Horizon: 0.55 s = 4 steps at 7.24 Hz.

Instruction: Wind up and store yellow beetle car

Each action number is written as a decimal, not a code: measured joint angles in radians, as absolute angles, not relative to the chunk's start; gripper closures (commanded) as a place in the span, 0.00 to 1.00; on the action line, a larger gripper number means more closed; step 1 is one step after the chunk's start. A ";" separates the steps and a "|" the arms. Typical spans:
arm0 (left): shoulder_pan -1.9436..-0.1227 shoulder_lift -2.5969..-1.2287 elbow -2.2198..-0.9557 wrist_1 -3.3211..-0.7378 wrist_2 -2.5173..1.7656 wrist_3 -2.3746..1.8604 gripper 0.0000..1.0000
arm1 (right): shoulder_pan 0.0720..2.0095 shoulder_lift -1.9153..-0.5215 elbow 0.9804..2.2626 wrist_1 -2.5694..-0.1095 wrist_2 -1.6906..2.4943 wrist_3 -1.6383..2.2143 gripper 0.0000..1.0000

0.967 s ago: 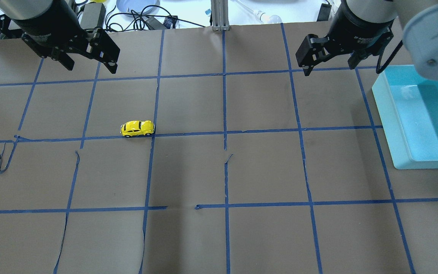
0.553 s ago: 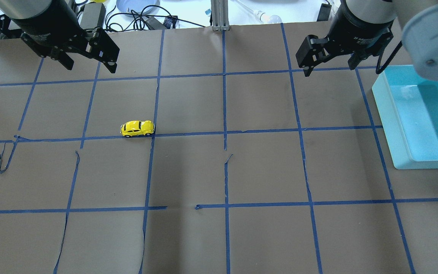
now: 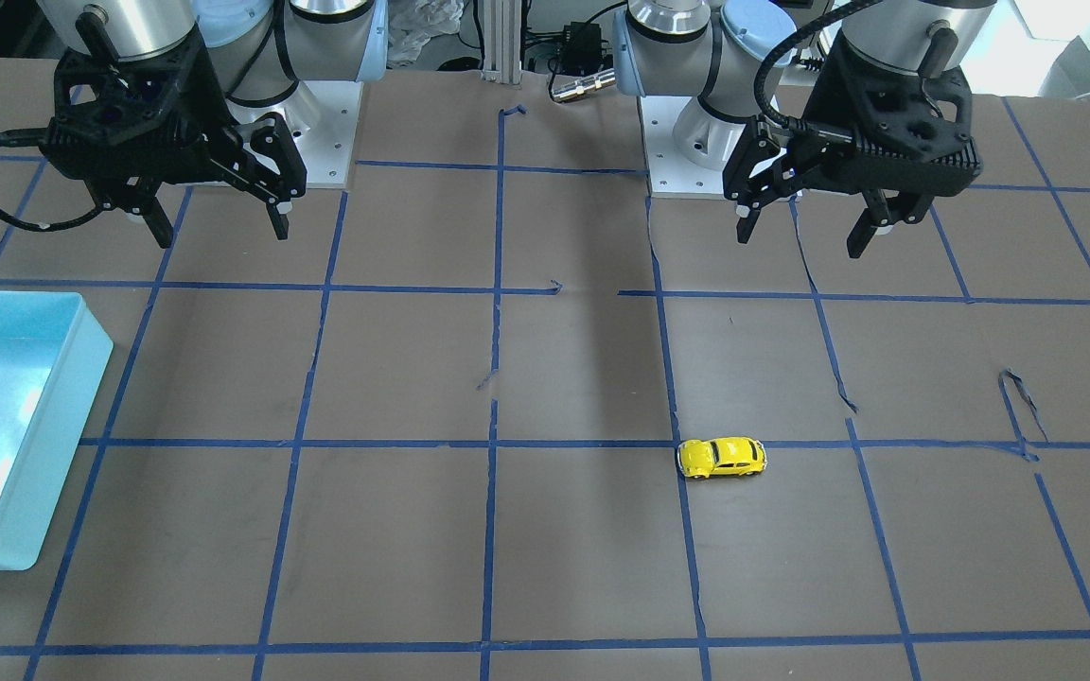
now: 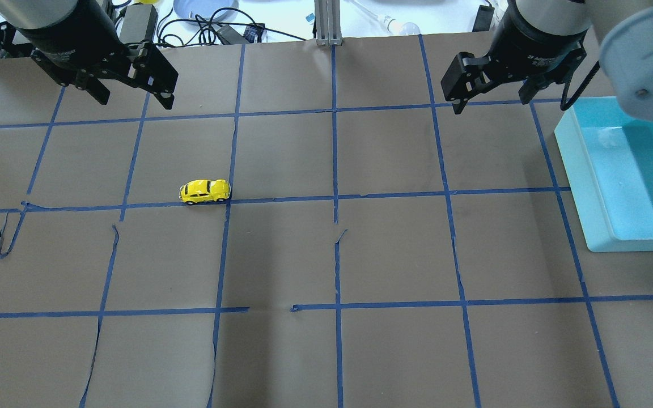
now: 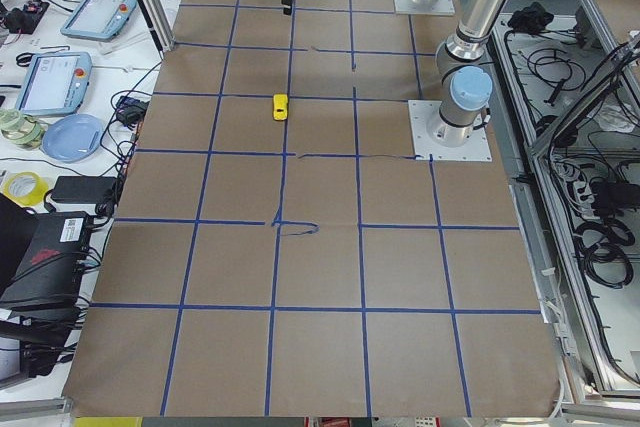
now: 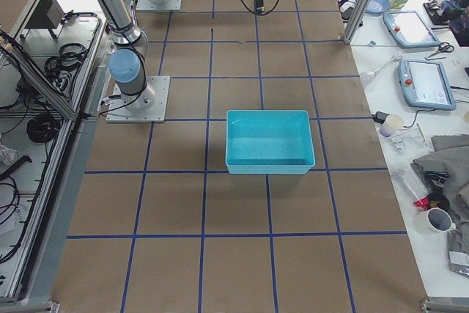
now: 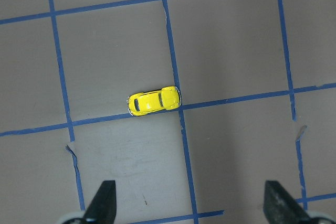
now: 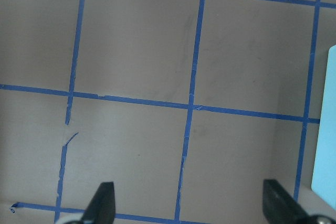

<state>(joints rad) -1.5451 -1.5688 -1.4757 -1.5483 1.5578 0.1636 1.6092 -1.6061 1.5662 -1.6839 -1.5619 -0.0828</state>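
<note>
Brown table (image 4: 394,255) carries one yellow beetle car (image 4: 204,191) and one blue bin (image 4: 584,187).

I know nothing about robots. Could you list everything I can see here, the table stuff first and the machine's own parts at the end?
yellow beetle car: one, bright yellow, on a blue tape line on the table's left half, nothing touching it.
bin: one, turquoise, open-topped, at the table's right end; it looks empty.
tape lines: many, blue, a grid across the table.
table cover: one, brown, with small marks.
handheld screens: two, grey-blue, on the side bench.
plate: one, blue, on the same bench.
left arm: one, black and silver, raised over the left side; jaws open, empty.
right arm: one, black and silver, raised near the bin; jaws open, empty.
</note>
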 measured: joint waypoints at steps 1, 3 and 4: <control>-1.545 -1.570 -1.476 -1.544 1.558 0.164 0.00 | 1.609 -1.606 1.566 -1.684 -1.562 -0.083 0.00; -1.545 -1.576 -1.475 -1.536 1.558 0.165 0.00 | 1.609 -1.606 1.566 -1.684 -1.562 -0.083 0.00; -1.546 -1.583 -1.477 -1.523 1.557 0.167 0.00 | 1.609 -1.606 1.566 -1.684 -1.561 -0.083 0.00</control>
